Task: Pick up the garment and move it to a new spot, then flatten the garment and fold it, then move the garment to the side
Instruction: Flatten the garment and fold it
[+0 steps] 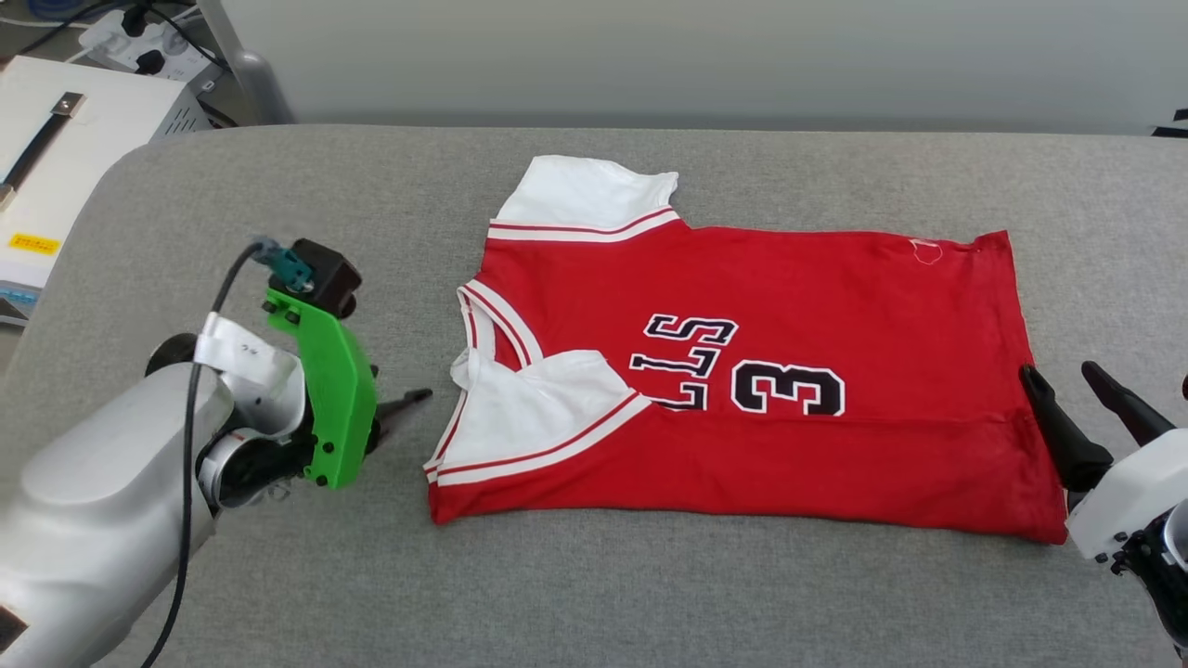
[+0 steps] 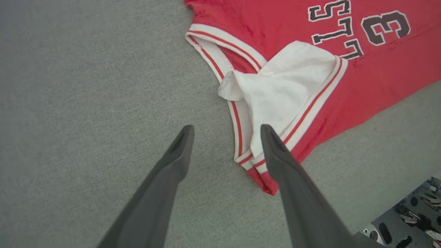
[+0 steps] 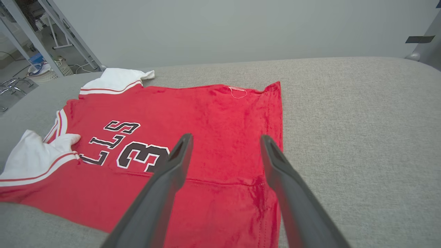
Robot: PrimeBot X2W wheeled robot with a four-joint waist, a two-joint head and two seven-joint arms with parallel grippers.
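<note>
The garment (image 1: pixel 789 306) is a red shirt lying flat on the grey padded table (image 1: pixel 650 594), collar end to the left. Its near long edge is folded over, and a white sleeve (image 1: pixel 529 399) lies on top. Black letters and a "3" show on it. My left gripper (image 1: pixel 413 404) stands open just left of the shirt's near-left corner. In the left wrist view the left gripper (image 2: pixel 227 129) holds nothing, and one finger (image 2: pixel 275 151) overlaps the garment (image 2: pixel 379 69) at the striped trim. My right gripper (image 1: pixel 1058 371) is open at the hem edge; the wrist view shows the right gripper (image 3: pixel 225 137) over the garment (image 3: pixel 213 117), holding nothing.
A white box-like device (image 1: pixel 56 158) and a power strip (image 1: pixel 139 42) sit beyond the table's far-left corner. Metal frames (image 3: pixel 51 34) stand off the table's left end. A pale wall runs behind. Bare grey surface lies in front of and to the right of the shirt.
</note>
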